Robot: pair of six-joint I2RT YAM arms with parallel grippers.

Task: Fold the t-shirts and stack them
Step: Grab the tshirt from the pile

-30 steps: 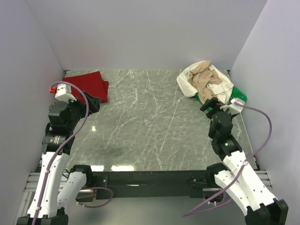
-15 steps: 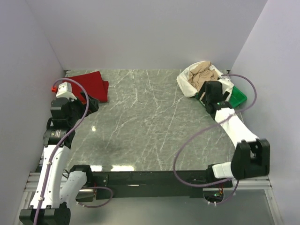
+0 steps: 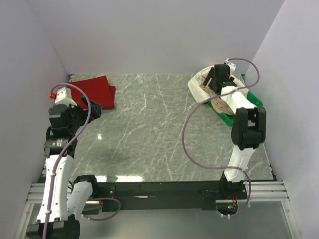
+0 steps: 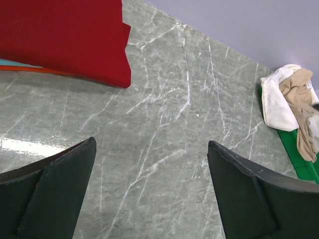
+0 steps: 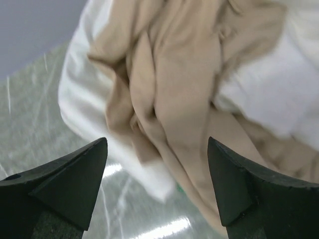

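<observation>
Top external gives us three shirts to count: one red shirt (image 3: 94,90) folded at the far left of the surface (image 3: 159,129), one tan shirt (image 5: 184,74) and one cream shirt (image 3: 195,88) heaped over one green tray (image 3: 255,101). Both claws are released and empty: the right claw (image 5: 157,142) is just above the tan shirt, the left claw (image 4: 152,143) near the red shirt.

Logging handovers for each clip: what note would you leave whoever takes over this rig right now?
Left gripper: open, empty, over the table beside the red t-shirt.
Right gripper: open, empty, above the tan t-shirt.
Red t-shirt lies folded far left, orange and teal edges under it.
Tan t-shirt lies crumpled on the cream-white t-shirt at the green tray, far right.
Done: red folded. Left: fold tan and cream-white, stack them.
</observation>
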